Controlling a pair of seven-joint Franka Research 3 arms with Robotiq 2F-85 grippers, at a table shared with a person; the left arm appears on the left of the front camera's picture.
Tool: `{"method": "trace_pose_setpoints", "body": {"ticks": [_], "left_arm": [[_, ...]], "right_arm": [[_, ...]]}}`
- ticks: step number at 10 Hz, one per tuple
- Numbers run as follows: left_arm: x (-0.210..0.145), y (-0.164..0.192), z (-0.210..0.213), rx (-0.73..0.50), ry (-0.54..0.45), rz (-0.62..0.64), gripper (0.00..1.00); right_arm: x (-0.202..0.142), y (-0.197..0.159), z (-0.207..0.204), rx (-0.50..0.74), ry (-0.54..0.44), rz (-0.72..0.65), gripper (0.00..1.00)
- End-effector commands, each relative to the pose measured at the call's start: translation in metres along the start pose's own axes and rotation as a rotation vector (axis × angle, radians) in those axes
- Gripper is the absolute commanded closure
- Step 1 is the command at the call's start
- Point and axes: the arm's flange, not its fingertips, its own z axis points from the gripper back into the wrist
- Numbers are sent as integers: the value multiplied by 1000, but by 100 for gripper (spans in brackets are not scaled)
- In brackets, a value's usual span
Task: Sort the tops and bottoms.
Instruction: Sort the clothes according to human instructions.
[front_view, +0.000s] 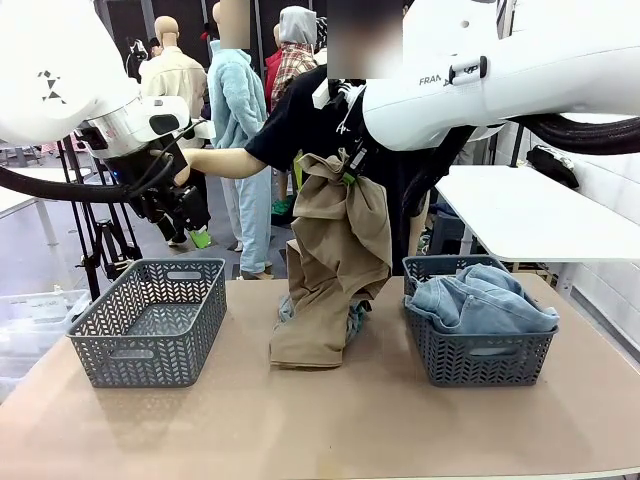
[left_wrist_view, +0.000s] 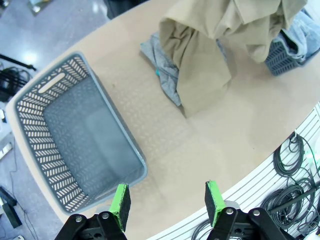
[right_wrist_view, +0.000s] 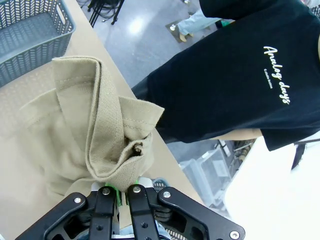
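- The tan trousers hang from the right gripper (right_wrist_view: 121, 192), clenched on a fold, hem on the table (front_view: 300, 430) between the baskets; the jeans (front_view: 480, 298) fill the right basket (front_view: 478, 360).
- Carrying seems in hand; next, they need lifting higher and swinging over the right basket rim.
- The left gripper (left_wrist_view: 166, 197) hovers released near the left basket; bare table lies between.

table (front_view: 300, 430): tan | 2 grey lattice baskets: left basket (front_view: 135, 362), right basket (front_view: 480, 362) | person (front_view: 295, 125): black tee, far side
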Motion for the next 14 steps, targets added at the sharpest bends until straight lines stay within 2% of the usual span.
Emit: {"method": "trace_pose_setpoints", "body": {"ticks": [1, 13, 14], "left_arm": [[0, 0, 0, 17, 4, 12, 22], [0, 0, 0, 0, 0, 0, 22], [-11, 11, 15, -8, -19, -5, 22]], "right_arm": [[1, 0, 5, -9, 10, -5, 100], [1, 0, 5, -9, 10, -5, 100], [1, 0, 5, -9, 10, -5, 100]]}}
